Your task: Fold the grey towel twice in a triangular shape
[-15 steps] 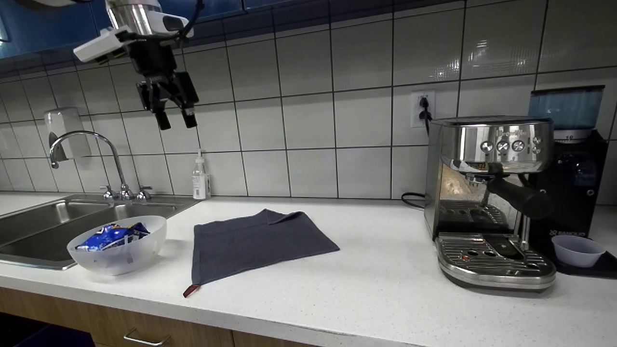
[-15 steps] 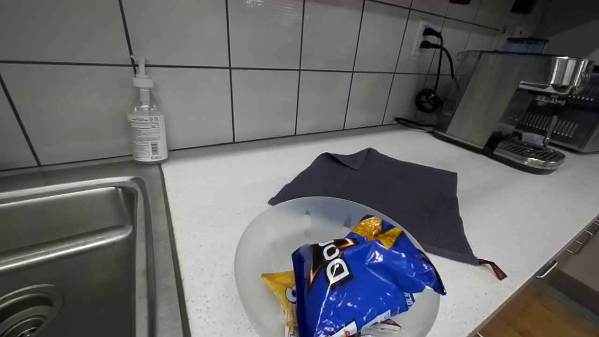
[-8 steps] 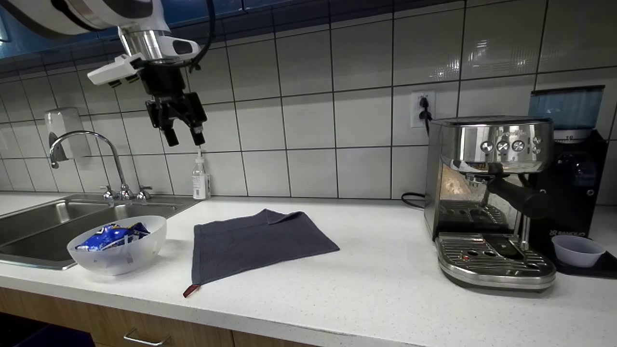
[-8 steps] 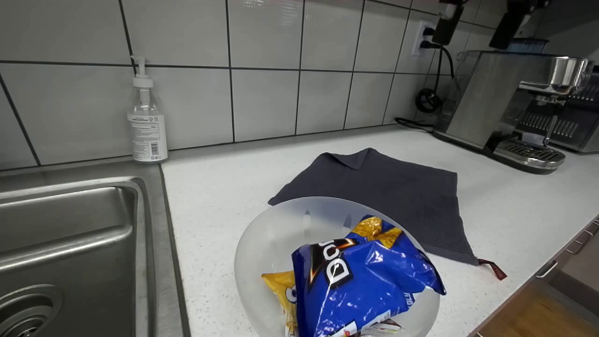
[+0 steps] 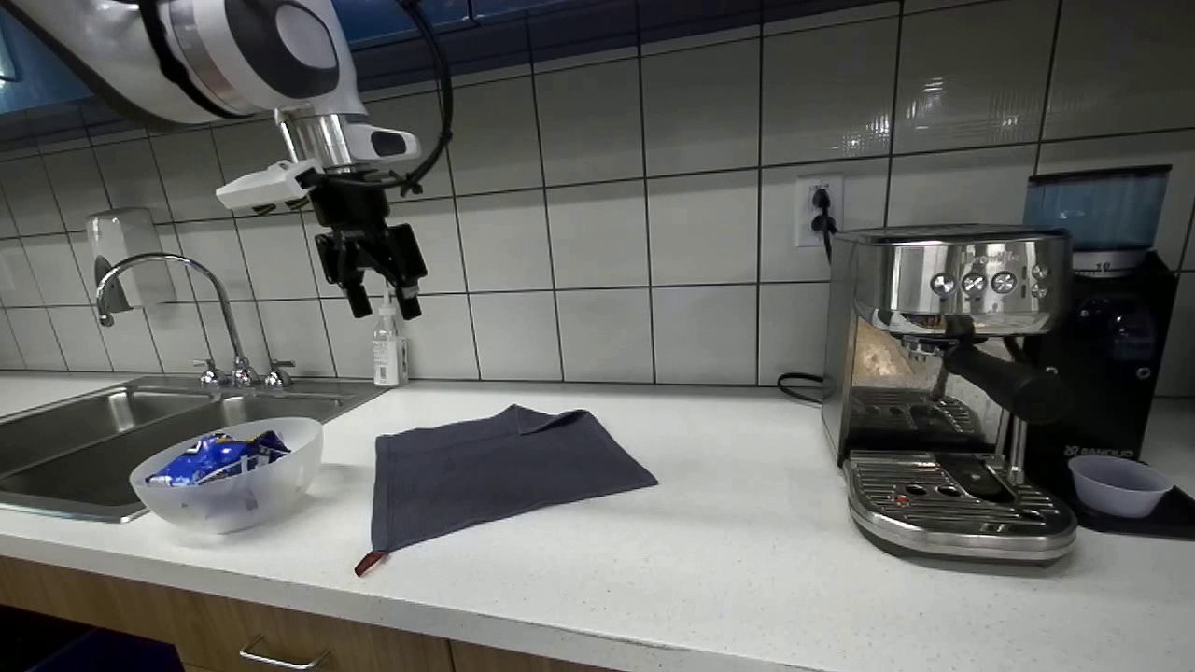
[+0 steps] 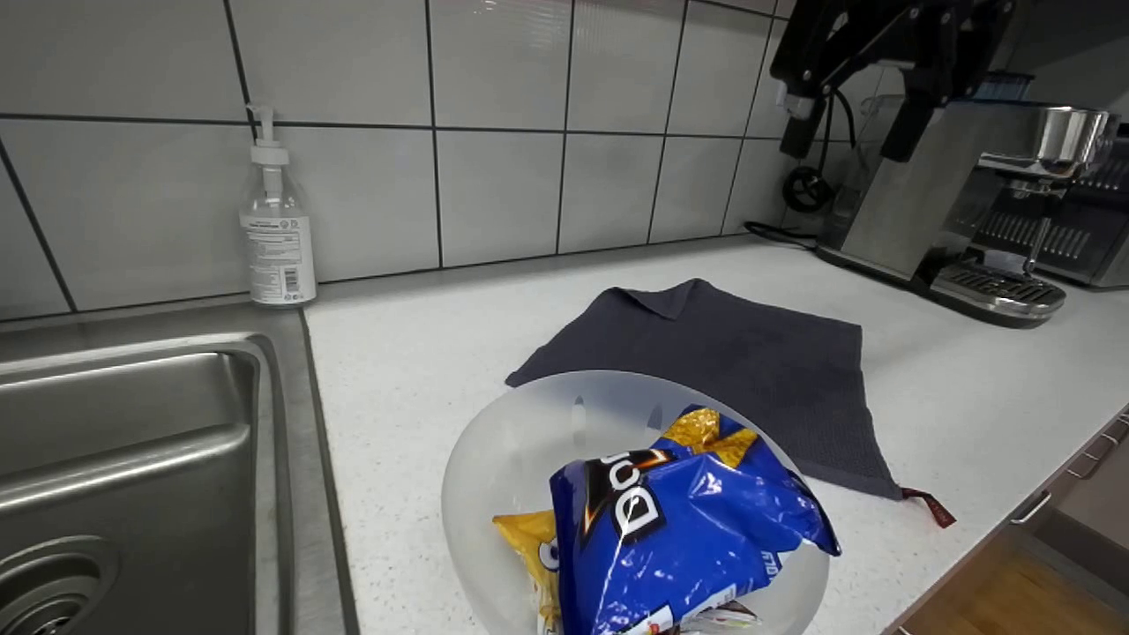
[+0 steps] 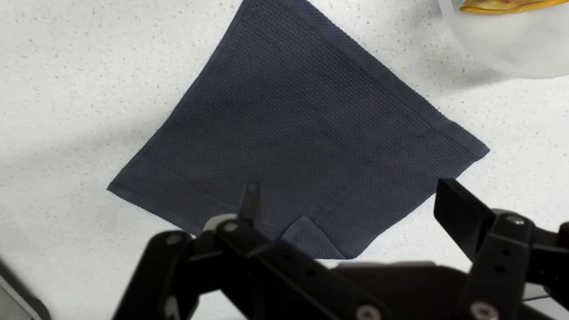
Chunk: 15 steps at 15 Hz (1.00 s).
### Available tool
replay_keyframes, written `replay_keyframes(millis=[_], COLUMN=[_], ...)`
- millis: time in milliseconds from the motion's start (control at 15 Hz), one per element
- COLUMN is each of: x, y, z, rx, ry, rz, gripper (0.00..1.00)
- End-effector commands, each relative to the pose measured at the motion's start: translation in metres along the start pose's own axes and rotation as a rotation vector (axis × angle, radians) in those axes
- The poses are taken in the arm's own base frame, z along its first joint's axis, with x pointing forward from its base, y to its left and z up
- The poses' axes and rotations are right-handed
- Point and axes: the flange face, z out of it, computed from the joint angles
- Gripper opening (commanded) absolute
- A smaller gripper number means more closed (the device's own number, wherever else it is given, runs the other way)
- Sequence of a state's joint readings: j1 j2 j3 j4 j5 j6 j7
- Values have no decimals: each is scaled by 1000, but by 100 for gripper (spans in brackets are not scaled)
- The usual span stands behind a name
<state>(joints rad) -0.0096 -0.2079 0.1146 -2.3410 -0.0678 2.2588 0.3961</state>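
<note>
Towel (image 5: 504, 476) lies near mid-frame on the counter (image 5: 709, 560) in an exterior view, bowl (image 5: 233, 509) to its left with a snack bag (image 5: 210, 459) inside, sink (image 5: 65, 457) far left! Coffee machine (image 5: 962, 266) stands right, bottle (image 5: 387, 353) behind by the wall (image 5: 602, 233), and the gripper (image 5: 385, 304) hangs upper left.

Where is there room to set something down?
Free: white speckled countertop between the dark grey cloth towel and boxy silver espresso machine; also between towel and white tiled wall. Crowded: the towel's side away from the machine, beside a round frosted bowl.
</note>
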Motion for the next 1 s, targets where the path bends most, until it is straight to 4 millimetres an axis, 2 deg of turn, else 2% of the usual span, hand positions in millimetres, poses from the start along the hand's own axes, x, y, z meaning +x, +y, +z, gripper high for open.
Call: replay_keyframes(millis=[0, 933], x=[16, 67], y=[6, 13], z=[18, 88], rx=[-7, 9], ry=[1, 2], rz=[47, 145], gripper=[100, 100])
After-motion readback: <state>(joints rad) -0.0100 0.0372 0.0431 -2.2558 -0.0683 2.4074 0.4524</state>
